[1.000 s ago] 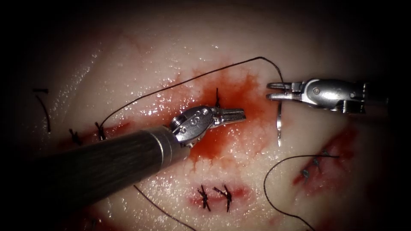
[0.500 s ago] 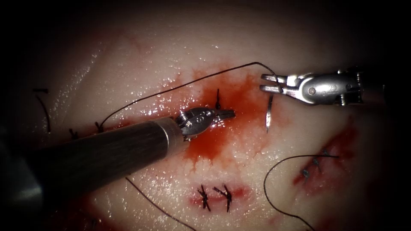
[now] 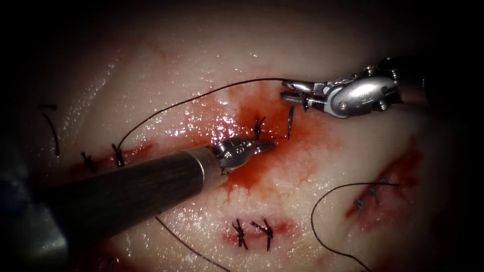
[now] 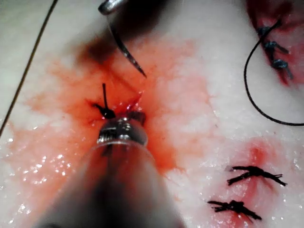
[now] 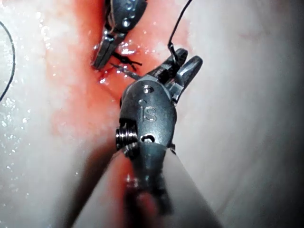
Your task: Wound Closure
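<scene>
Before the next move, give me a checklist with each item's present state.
1. Right tool shut on the needle near its thread end: ok.
2. Needle tip free of the tissue, hanging above the red fluid: ok.
3. Left tool holds nothing, jaws shut: ok.
4. Left tool's tip at the cut, beside the stitch; touching the tissue: cannot tell.
5. Thread runs loose from the needle to the cut's left, unsnagged: ok.
</scene>
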Tool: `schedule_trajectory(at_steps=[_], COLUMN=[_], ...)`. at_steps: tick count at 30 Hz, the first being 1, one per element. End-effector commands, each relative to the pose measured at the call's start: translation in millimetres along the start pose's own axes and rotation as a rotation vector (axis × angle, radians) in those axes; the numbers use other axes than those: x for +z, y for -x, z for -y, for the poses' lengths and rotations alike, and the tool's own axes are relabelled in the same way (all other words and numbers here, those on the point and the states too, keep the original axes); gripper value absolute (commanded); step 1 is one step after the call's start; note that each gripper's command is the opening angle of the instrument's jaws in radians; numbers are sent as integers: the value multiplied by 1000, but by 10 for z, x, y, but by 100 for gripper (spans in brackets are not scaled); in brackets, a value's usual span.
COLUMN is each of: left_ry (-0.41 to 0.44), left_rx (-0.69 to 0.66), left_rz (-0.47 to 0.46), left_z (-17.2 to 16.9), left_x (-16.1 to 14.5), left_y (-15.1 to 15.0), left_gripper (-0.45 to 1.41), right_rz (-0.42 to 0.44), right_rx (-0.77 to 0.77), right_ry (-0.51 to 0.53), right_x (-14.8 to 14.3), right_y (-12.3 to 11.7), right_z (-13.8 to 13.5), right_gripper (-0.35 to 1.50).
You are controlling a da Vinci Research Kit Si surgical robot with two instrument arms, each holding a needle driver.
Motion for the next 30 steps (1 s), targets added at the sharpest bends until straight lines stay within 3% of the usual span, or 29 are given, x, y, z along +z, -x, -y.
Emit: schedule_trajectory(at_steps=[1, 10, 30], left_ry=[5, 12, 17], left_rx=[3, 6, 7], left_rz=[2, 8, 8], left_z=[0, 0, 0], left_x=[10, 11, 6], left_y=[2, 5, 6], left_gripper=[-16, -15, -13], right_rz=[-4, 18, 59], right_rx=[-29, -115, -173], right_ry=[0, 19, 60], right_x=[13, 25, 29], right_y=[6, 20, 47], right_z=[6, 20, 21], right_gripper=[-35, -35, -35])
